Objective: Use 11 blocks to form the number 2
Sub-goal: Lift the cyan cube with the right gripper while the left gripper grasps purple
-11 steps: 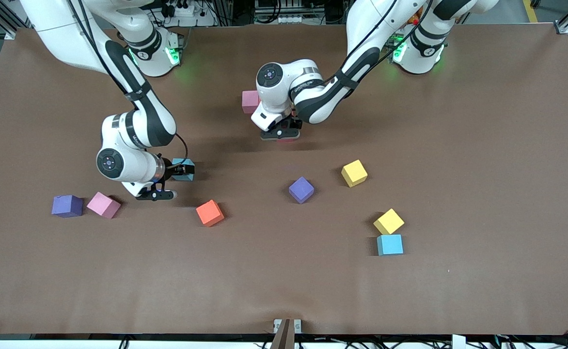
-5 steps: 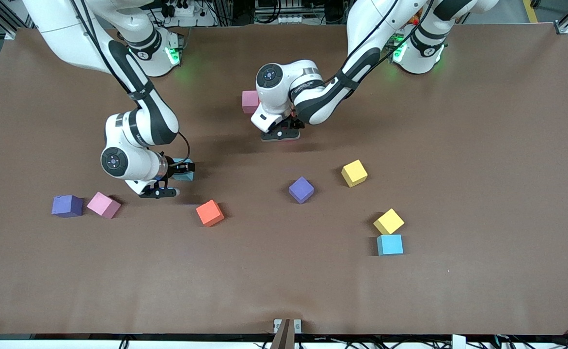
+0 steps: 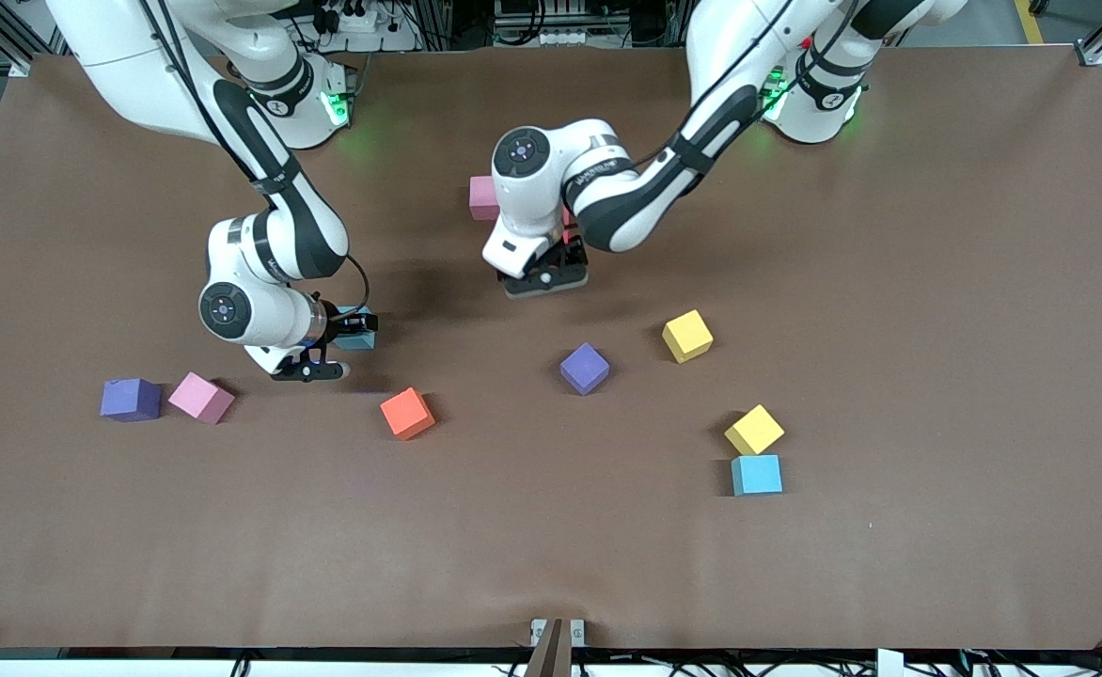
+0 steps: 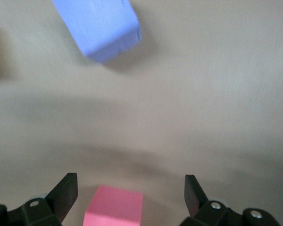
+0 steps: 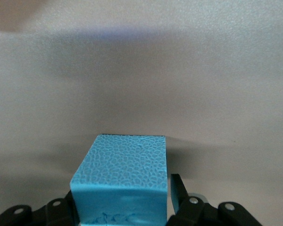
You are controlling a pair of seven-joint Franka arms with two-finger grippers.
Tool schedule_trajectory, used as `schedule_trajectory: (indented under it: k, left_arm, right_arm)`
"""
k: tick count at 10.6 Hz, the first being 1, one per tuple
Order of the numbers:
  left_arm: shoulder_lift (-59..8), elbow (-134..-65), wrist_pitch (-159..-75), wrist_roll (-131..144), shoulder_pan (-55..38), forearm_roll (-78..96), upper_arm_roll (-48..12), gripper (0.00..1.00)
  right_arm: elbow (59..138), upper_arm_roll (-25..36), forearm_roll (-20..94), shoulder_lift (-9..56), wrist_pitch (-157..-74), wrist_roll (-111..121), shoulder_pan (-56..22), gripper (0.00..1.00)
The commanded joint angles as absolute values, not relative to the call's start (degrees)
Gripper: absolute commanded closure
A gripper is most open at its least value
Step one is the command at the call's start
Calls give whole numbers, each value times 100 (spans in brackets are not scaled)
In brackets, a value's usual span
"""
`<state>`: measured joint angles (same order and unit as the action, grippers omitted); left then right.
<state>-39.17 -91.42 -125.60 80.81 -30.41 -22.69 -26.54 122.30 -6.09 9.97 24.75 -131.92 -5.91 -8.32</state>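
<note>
Since a second ago we see the left gripper (image 3: 544, 280) gone from narrow to wide open and shifted a little over the table (image 3: 889, 282) toward the front camera, while the right gripper (image 3: 355, 328) has begun closing on a light blue block (image 5: 122, 174). Brown table carries everything, with both arms reaching in from their bases. Lettering on the left arm's forearm is too small to read. Left gripper hangs over mid-table with its jaws wide apart. A pinkish-red block (image 4: 114, 207) sits on the table between its fingers, touching neither. Right gripper is low at the right arm's end of the table, its fingers (image 5: 178, 190) still closing around the light blue block, not yet gripping it. We cannot tell if that block is off the surface. Most blocks lie scattered as singles, with part of the digit already laid out by the left arm. One pink block (image 3: 484, 196) lies just beside the left arm's wrist, farthest from the front camera. The mid purple block (image 3: 585, 368) and a yellow block (image 3: 687, 336) lie nearer to that camera than the left gripper. A second yellow block (image 3: 754, 430) lies just beside the other light blue block (image 3: 757, 475), which is nearest the camera. An orange block (image 3: 407, 413) lies near the right gripper. The end purple block (image 3: 130, 400) and a second pink block (image 3: 201, 398) lie just beside each other at the right arm's end.
</note>
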Motion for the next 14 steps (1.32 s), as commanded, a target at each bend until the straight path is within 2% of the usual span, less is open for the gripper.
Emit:
schedule_trajectory:
  k: [1,2,3,6,9,12,14]
  left_arm:
    - [-4016,-8748,-12445,8455,-2997,-2093,-2227,0]
    - [-4138,-8493,-12445,8464,-2997,-1770,-1997,0]
    - [-4218,-8325,-12454,8455,-3006,-1575,-1752,0]
    - [-4630,-7885,-12489,8446,-2980,-1529,-1661,0]
    - [-4903,-7787,-12612,8726,-3032,-1520,-1661,0]
    - [-4975,-7787,-12621,8754,-3050,-1520,-1661,0]
    - [-5018,-7796,-12621,8780,-3032,-1503,-1661,0]
  right_arm:
    - [12384,-598,1055,2373,-13298,-510,-861,40]
    - [12384,-598,1055,2356,-13298,-510,-861,58]
    - [12366,-598,1055,2321,-13289,-501,-861,67]
    - [12357,-598,801,2005,-13272,-457,-1037,68]
    - [12384,-598,-33,1496,-13245,-396,-1457,67]
    - [12743,-563,-70,785,-13315,296,-2081,67]
    - [13120,-248,-53,153,-13324,517,-2477,67]
